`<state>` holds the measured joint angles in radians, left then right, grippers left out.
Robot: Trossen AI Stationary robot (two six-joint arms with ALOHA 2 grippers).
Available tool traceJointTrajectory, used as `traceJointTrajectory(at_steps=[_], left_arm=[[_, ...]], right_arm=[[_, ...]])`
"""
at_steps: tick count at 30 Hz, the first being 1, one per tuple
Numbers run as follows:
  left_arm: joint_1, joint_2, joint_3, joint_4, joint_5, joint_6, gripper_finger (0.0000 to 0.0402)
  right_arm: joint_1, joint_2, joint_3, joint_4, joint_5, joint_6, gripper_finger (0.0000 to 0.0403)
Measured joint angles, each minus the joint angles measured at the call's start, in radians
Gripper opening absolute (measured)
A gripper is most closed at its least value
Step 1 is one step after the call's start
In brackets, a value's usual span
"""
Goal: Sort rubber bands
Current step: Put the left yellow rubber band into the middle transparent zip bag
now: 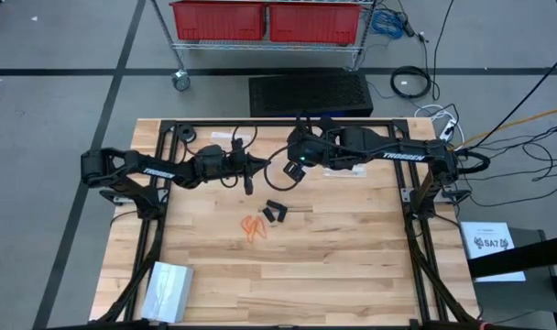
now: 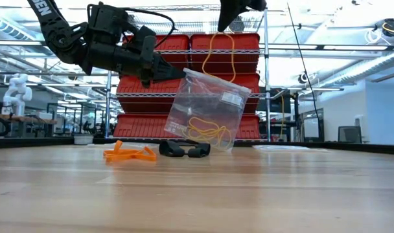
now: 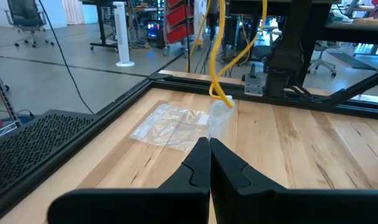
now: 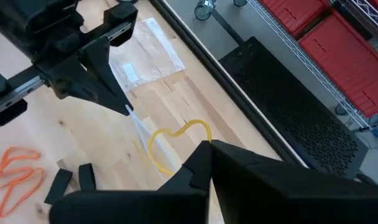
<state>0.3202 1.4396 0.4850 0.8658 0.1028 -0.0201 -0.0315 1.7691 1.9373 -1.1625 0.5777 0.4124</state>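
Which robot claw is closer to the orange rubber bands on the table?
Left. The left claw hangs just up and behind the orange rubber bands; the right claw is farther off, holding a yellow band.

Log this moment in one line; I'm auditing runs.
left claw: holds bag | right claw: holds yellow band | orange bands: on table

Both dark six-joint arms reach inward from opposite sides, their forearms almost level and raised clear of the table. The left hand (image 1: pixel 249 183) points toward the right arm, its two dark tapered fingers (image 3: pixel 204 163) pressed together to a point. The right hand (image 1: pixel 280 174) sits just beside it, higher and nearly tip to tip, its two dark fingers (image 4: pixel 201 163) likewise closed tight.
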Motion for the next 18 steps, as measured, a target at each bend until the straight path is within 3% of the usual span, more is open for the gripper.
traceJointTrajectory(at_steps=[18], left_arm=[[0.0,0.0,0.0,0.0,0.0,0.0,0.0]], right_arm=[[0.052,0.0,0.0,0.0,-0.008,0.127,0.0]])
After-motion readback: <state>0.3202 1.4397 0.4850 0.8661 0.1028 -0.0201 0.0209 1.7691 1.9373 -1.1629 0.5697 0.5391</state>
